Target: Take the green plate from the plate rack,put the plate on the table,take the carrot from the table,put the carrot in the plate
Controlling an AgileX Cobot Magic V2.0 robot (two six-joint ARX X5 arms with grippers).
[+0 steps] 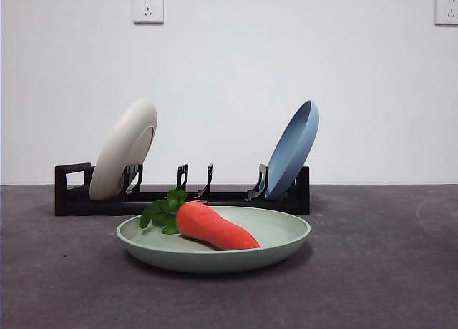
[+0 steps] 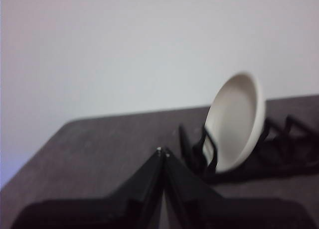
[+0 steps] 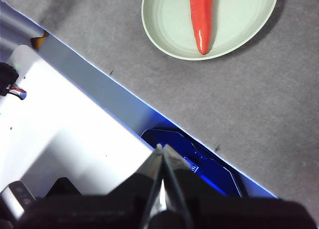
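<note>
The surface [image 1: 386,272] is dark grey, matte and faintly mottled, and runs back to a plain white wall that carries two white sockets [image 1: 147,7] high up. On it lies the green plate [image 1: 215,242], a pale sage, shallow round dish with a raised rim and a dull plastic look. The carrot [image 1: 215,227] lies inside the plate, its smooth orange-red tapered body slanting across the bowl and its bunch of green leaves toward the rim nearest the rack. Just behind the plate stands the plate rack [image 1: 182,197], long, low and black, with upright slot posts and a square loop handle at one end. A cream-white plate [image 1: 125,150] leans in the slots beside the handle, and a blue plate [image 1: 293,150] leans at the other end.

The front view shows no arm. The left wrist view, somewhat blurred, shows the left pincer [image 2: 163,152] with its black jaws pressed together, near the rack's cream-plate end. The right wrist view looks down on plate and carrot from well apart; the right pincer [image 3: 160,149] is likewise pressed together, over the surface's front edge and a white body beneath.
</note>
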